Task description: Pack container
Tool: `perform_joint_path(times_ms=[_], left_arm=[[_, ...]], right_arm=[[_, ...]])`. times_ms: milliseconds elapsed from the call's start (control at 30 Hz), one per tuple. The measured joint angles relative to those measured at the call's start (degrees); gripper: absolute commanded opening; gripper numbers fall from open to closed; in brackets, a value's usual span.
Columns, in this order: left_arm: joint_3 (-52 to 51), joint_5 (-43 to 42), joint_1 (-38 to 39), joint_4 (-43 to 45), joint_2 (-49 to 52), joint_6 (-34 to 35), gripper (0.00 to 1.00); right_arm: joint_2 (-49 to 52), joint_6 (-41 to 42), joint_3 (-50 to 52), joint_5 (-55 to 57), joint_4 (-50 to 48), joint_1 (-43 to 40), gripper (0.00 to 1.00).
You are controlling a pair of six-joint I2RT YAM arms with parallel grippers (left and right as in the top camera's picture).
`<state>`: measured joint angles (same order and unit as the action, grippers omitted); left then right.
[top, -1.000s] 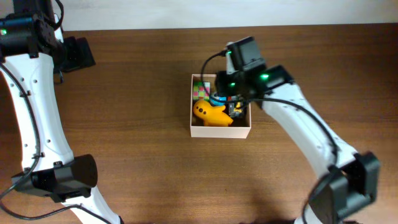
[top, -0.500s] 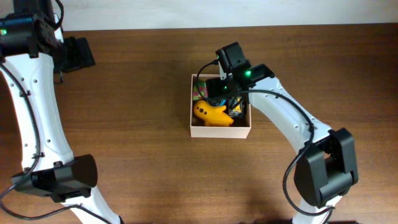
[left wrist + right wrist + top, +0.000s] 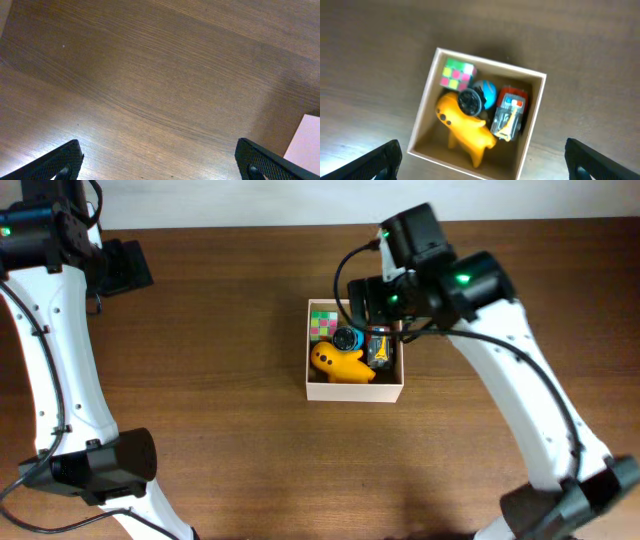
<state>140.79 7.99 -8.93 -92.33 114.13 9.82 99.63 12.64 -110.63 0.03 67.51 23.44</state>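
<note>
The container (image 3: 355,391) is a white-walled box with a tan inside, at the table's middle. In it lie a yellow toy animal (image 3: 340,363), a colourful cube (image 3: 322,323), a blue and black round toy (image 3: 348,339) and a red and silver toy (image 3: 380,347). My right gripper (image 3: 378,302) hovers over the box's back right corner. In the right wrist view it (image 3: 487,162) stands open and empty well above the container (image 3: 422,120), with the yellow animal (image 3: 465,127) and cube (image 3: 456,75) below. My left gripper (image 3: 162,162) is open over bare wood at the far left (image 3: 120,268).
Brown wooden table (image 3: 220,400) all round the box. The table's back edge meets a pale wall (image 3: 300,200). A pale flat shape (image 3: 305,142) shows at the right edge of the left wrist view. The left arm's white links run down the left side (image 3: 50,380).
My right gripper has opened and lifted up and back from inside the box, leaving the blue and black round toy among the others. The left arm has not moved.
</note>
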Motion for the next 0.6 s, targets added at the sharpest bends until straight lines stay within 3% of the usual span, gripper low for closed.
perform_joint_path(times_ms=[600], left_arm=[[0.00, 0.00, 0.00, 0.00, 0.00, 0.00, 0.99]], right_arm=[[-20.85, -7.32, -2.75, 0.15, 1.27, -1.03, 0.99]])
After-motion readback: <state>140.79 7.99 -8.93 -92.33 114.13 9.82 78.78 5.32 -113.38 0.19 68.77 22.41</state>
